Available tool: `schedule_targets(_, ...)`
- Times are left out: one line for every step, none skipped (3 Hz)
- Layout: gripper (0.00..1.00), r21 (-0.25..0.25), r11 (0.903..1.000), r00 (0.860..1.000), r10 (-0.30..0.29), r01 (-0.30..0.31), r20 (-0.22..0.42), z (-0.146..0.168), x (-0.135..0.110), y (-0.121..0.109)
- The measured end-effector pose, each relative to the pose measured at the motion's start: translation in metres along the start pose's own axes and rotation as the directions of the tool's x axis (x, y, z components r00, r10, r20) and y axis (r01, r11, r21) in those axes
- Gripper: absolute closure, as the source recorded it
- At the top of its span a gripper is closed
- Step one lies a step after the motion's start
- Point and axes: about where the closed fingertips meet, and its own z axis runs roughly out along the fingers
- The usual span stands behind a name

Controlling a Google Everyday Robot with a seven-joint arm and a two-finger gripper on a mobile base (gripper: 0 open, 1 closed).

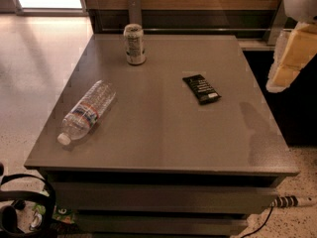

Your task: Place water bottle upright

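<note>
The water bottle is clear ribbed plastic with a white cap and a red, white and blue label. It lies on its side at the front left of the grey table, cap toward the front-left corner. My gripper hangs at the right edge of the view, above the table's far right side. It is well apart from the bottle and holds nothing that I can see.
A short metal can stands upright at the back of the table. A black packet lies flat right of centre. A wooden wall and a rail run behind the table. A black container stands on the floor at the front left and a cable lies at the front right.
</note>
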Motion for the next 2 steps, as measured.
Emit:
schedule_targets(0.00, 0.057, 0.9895, 0.990, -0.136, 0.133, 0.049, 0.006, -0.023, -0.032)
schedule_targets(0.00, 0.070, 0.9573, 0.950, -0.287, 0.280, 0.124, 0.023, -0.052, -0.050)
